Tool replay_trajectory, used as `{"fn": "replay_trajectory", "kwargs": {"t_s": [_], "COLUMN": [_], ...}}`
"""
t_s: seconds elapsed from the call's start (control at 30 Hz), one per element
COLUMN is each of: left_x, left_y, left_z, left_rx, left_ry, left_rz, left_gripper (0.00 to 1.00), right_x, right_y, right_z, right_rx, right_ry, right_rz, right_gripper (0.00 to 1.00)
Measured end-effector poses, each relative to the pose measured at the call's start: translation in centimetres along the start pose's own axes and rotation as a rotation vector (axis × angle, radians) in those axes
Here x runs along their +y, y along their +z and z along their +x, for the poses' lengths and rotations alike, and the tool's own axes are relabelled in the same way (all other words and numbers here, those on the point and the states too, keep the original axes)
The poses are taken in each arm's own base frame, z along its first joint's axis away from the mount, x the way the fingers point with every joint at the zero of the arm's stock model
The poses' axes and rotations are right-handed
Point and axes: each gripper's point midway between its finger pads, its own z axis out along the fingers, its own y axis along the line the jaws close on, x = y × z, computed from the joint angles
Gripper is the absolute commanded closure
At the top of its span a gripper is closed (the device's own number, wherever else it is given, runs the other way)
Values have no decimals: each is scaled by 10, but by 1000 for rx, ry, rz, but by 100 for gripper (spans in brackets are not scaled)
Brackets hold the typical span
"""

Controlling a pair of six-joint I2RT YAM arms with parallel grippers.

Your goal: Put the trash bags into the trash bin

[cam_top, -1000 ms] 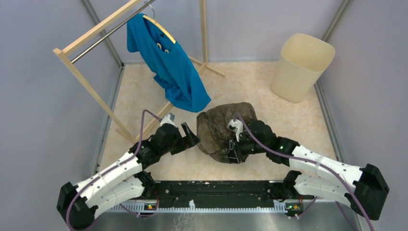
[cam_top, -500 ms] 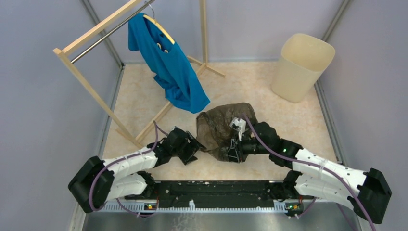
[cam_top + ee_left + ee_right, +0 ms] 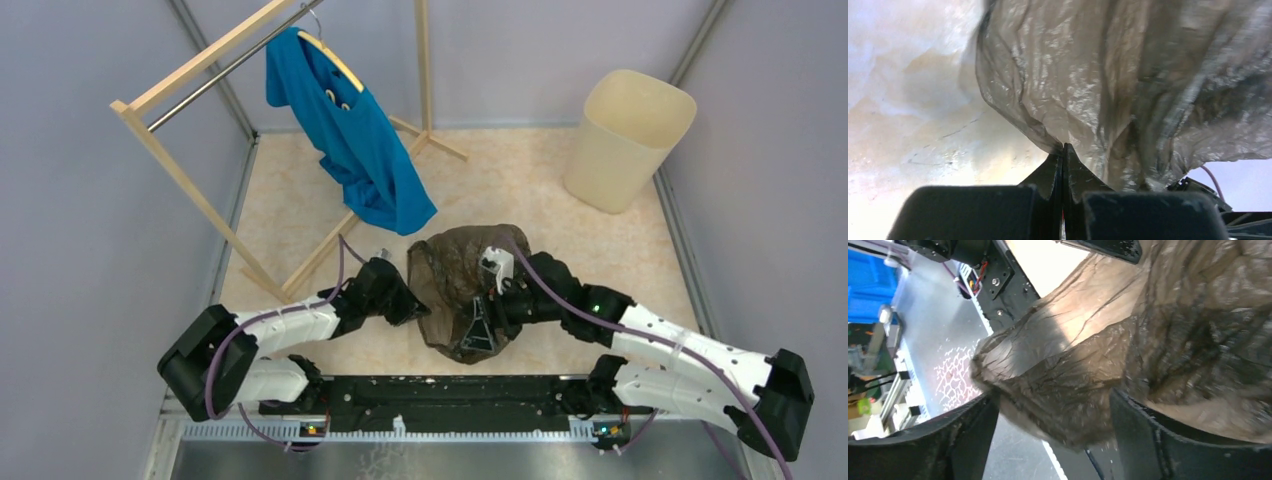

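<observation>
The trash bag [image 3: 462, 272], a thin, glossy brown-black film, lies bunched on the beige floor between my two arms. My left gripper [image 3: 418, 308] is at its left edge. In the left wrist view its tips [image 3: 1064, 146] are pressed together, pinching the rim of the bag [image 3: 1128, 75]. My right gripper [image 3: 477, 333] is above the bag's near side. In the right wrist view it [image 3: 1053, 407] stands open, and a loose fold of the bag [image 3: 1148, 330] hangs between the two fingers [image 3: 973, 440]. The cream trash bin [image 3: 628, 140] stands upright at the far right, well away from both grippers.
A wooden clothes rack [image 3: 190, 180] crosses the far left, with a blue shirt [image 3: 360, 150] on a hanger hanging close behind the bag. Grey walls enclose the floor on three sides. The black base rail [image 3: 450, 390] runs along the near edge.
My left gripper moved right to the bag's edge and shut on it. My right gripper opened, releasing its hold. The bag has sagged toward the near edge.
</observation>
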Motion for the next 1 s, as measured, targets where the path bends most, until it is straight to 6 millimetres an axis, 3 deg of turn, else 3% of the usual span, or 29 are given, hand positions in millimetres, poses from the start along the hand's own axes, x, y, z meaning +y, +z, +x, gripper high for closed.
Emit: {"fn": "replay_trajectory", "kwargs": {"t_s": [0.07, 0.2, 0.3, 0.43, 0.5, 0.67, 0.73, 1.0], "left_x": [-8, -27, -39, -60, -70, -77, -78, -84], "left_y": [-3, -17, -32, -52, -59, -62, -62, -68], "left_z": [-6, -20, -28, -34, -35, -31, -30, -24], "left_rx": [-24, -99, -156, -215, -234, -226, -221, -200], "left_ry": [75, 230, 321, 396, 415, 427, 430, 456], "left_rz": [12, 71, 122, 211, 267, 318, 322, 361], "left_gripper": [100, 100, 100, 100, 100, 100, 100, 100], "right_x": [3, 11, 3, -25, -44, -80, -85, -91], "right_y": [-12, -34, -39, -17, 7, 53, 64, 68], "right_z": [-13, -66, -89, -95, -92, -76, -77, -85], "right_rx": [0, -144, -220, -209, -169, -83, -80, -132], "right_ry": [4, -43, -43, 1, 37, 99, 93, 68], "right_rz": [60, 159, 243, 355, 409, 513, 548, 615], "right_gripper": [10, 7, 6, 9, 18, 31, 32, 27]}}
